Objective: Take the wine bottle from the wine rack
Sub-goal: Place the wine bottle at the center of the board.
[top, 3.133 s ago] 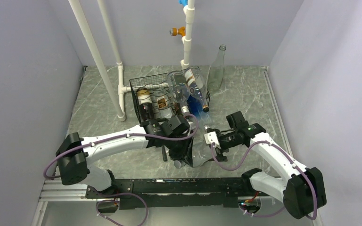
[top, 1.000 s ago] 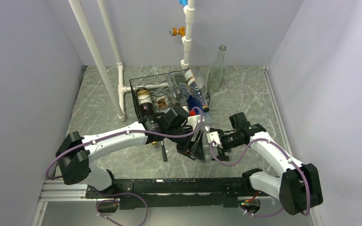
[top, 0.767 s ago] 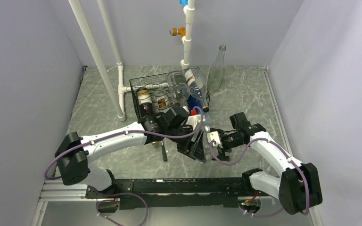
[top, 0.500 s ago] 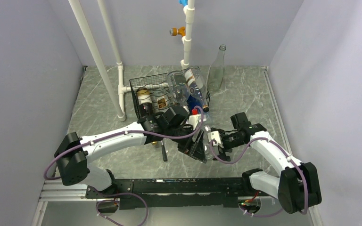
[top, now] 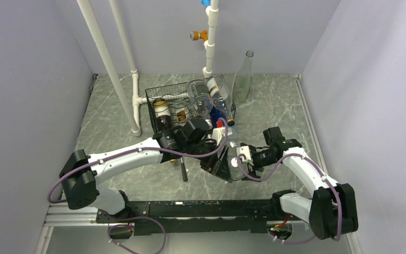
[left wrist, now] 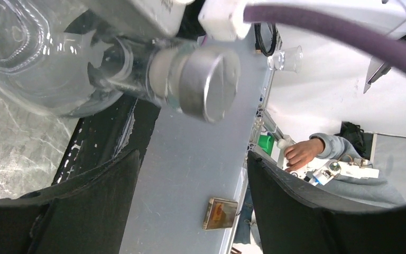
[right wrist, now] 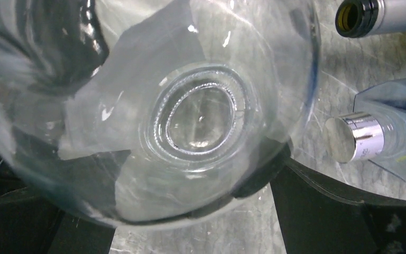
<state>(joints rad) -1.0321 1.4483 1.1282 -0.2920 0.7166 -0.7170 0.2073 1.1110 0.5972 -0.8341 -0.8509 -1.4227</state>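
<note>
The clear wine bottle (top: 229, 168) is off the black wire wine rack (top: 156, 100), low over the table in front of it, between my two grippers. My left gripper (top: 218, 164) is open. In the left wrist view its fingers (left wrist: 100, 196) stand apart around bare space, and the bottle's neck and silver cap (left wrist: 203, 84) lie beyond the tips. My right gripper (top: 238, 165) is open wide. The bottle's round base (right wrist: 201, 114) fills the right wrist view end-on, flanked by the dark fingers (right wrist: 322, 211). Whether they press on the glass does not show.
Other bottles stay in the rack: dark ones (top: 162, 114), a clear one (top: 201, 95) and a blue one (top: 219, 114) whose silver cap (right wrist: 351, 140) is near my right gripper. A tall clear bottle (top: 245, 74) stands behind. White pipes (top: 105, 63) rise at the left. A black stick (top: 184, 172) lies on the table.
My right gripper has moved only slightly, and its fingers flank the bottle's base. The left gripper has opened much wider and the bottle's neck lies beyond its tips.
</note>
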